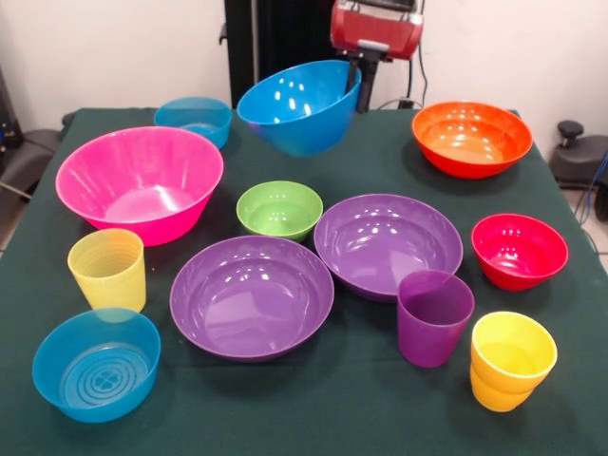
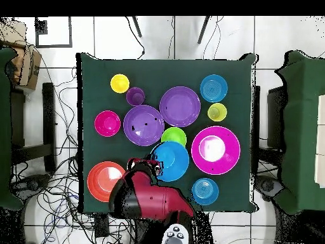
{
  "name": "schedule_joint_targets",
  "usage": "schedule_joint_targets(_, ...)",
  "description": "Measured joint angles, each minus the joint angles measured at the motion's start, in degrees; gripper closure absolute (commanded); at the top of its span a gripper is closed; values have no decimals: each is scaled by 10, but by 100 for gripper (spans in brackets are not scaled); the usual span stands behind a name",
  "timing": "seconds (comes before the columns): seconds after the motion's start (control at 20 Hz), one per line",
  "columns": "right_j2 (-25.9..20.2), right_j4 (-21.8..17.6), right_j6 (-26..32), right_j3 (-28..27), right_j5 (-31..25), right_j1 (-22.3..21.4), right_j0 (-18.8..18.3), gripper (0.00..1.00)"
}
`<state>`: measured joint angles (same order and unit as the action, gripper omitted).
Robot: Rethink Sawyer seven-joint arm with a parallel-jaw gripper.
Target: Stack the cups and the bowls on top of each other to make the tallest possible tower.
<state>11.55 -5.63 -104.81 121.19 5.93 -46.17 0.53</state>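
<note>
The hand (image 1: 364, 84) is gripping the rim of the blue bowl (image 1: 297, 104), closed on it and holding it tilted, clear of the table (image 1: 380, 418). The bowl is hanging above the far side, between the pink bowl (image 1: 140, 182) and the orange bowl (image 1: 471, 139).

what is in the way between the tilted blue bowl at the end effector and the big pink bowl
Nothing visible: the glossy blue plastic bowl, tilted at the end effector, hangs beside the large pink plastic bowl with only dark green cloth between them.
</note>
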Motion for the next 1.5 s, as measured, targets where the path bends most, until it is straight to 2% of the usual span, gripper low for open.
schedule_joint_targets(0.6, 13, 54, 0, -1, -39, -28, 38, 100)
schedule_joint_targets(1.5, 28, 119, 0, -28, -39, -30, 70, 100)
